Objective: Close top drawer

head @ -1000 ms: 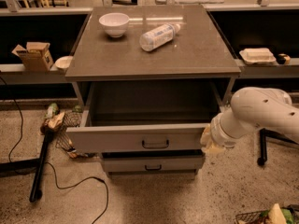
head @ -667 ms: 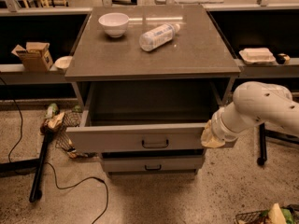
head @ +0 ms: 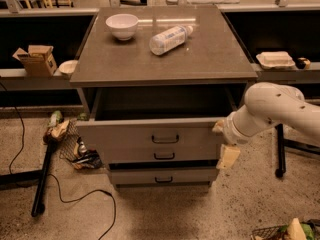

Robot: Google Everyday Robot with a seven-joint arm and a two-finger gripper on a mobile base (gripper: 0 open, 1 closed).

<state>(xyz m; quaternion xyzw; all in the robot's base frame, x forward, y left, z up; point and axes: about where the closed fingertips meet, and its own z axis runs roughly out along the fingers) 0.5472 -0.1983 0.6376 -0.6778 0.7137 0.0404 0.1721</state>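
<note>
The tool, its grip open, presses the right end of the top drawer, which seems to have slid partway back under the bench since a second ago, yet remains open, needing more push.
</note>
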